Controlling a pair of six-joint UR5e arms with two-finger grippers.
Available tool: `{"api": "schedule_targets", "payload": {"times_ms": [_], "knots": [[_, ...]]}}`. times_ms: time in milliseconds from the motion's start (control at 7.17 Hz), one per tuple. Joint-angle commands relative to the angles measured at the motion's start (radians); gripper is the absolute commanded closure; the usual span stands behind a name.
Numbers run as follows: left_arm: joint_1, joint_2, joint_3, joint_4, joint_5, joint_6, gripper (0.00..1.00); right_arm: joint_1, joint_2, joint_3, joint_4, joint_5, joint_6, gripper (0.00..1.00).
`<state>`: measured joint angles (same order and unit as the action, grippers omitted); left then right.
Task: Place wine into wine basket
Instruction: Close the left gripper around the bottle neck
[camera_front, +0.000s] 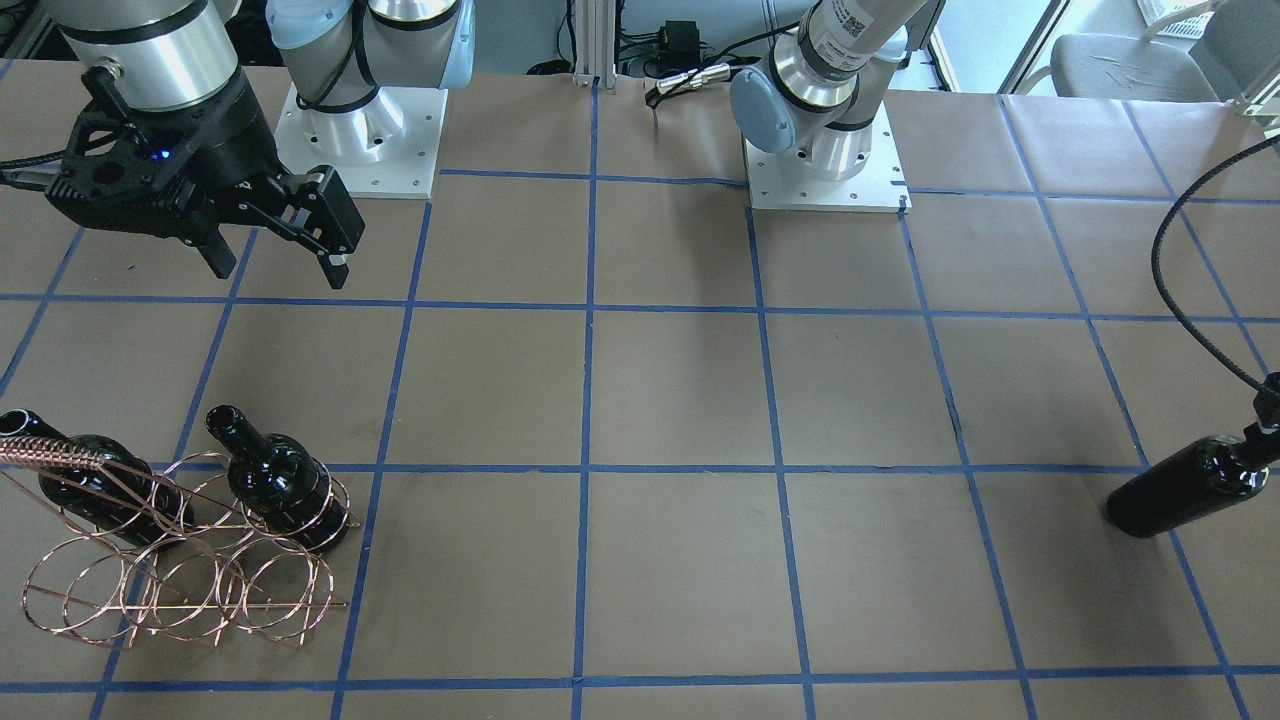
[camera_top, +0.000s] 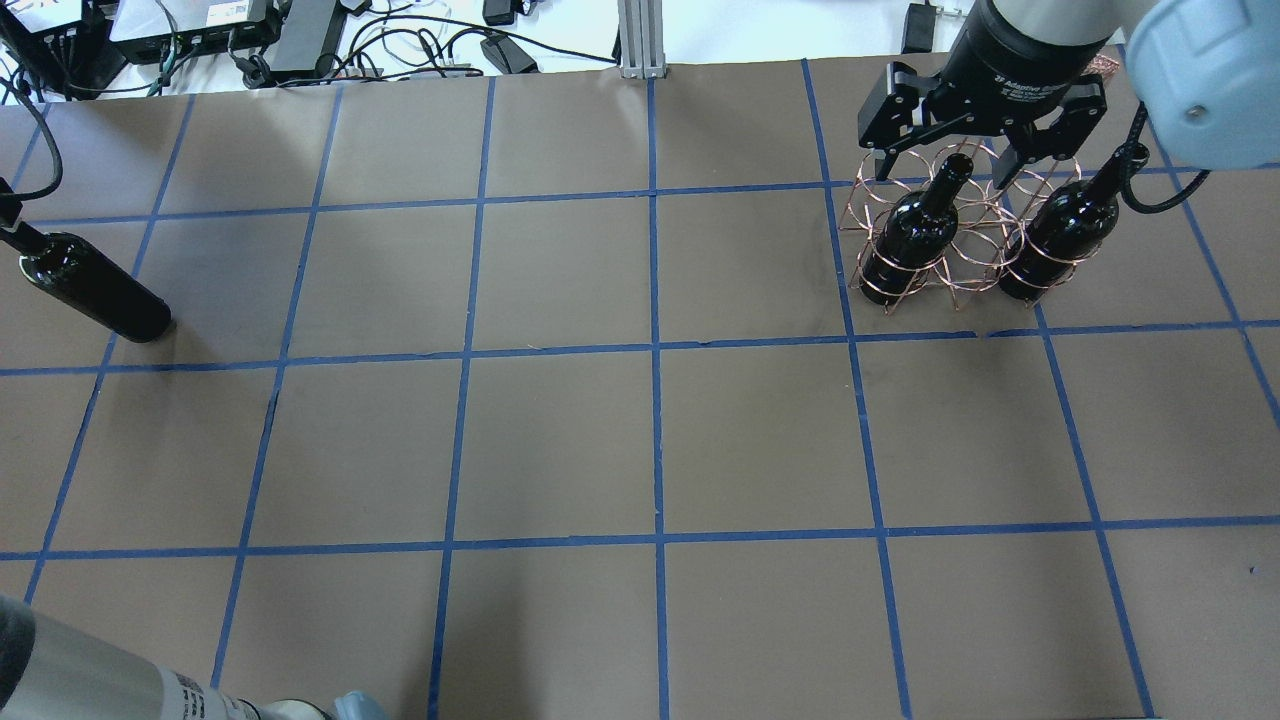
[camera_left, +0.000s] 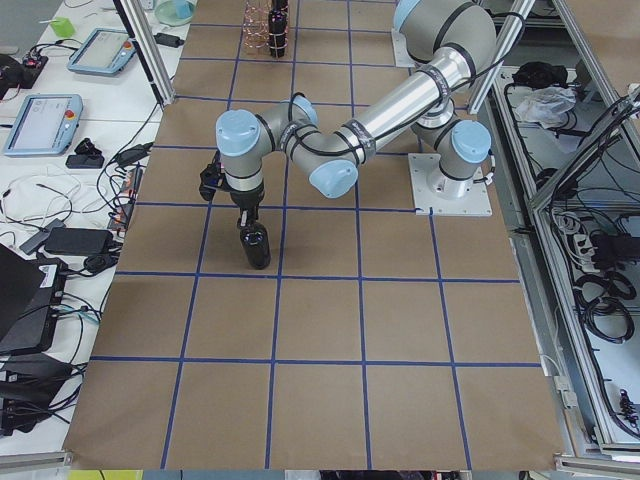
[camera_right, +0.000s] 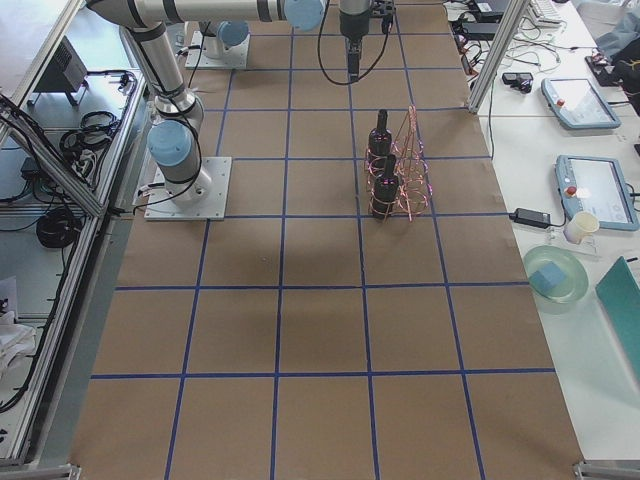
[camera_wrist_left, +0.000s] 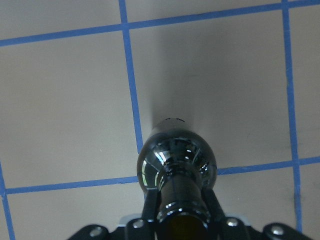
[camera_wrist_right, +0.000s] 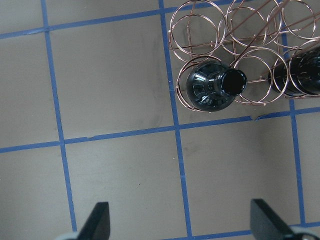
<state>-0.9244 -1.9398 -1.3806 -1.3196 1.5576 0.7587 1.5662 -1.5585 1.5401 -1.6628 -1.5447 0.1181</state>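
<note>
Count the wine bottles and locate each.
3. Two bottles stand in the wine basket, at either end; the third bottle is upright far across the table, neck in the left gripper's jaws.

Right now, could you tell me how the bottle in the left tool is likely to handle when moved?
The bottle looks like glossy glass, so it may slip in the left tool, which holds only its slim neck. The wide body sits below that grip, so it could swing.
</note>
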Motion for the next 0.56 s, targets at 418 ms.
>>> {"api": "schedule_targets", "payload": {"times_ms": [418], "knots": [[-0.262, 0.143, -0.052, -0.044, -0.007, -0.35, 1.0, 0.0, 0.0, 0.0, 0.0, -0.002, 0.0, 0.0]]}}
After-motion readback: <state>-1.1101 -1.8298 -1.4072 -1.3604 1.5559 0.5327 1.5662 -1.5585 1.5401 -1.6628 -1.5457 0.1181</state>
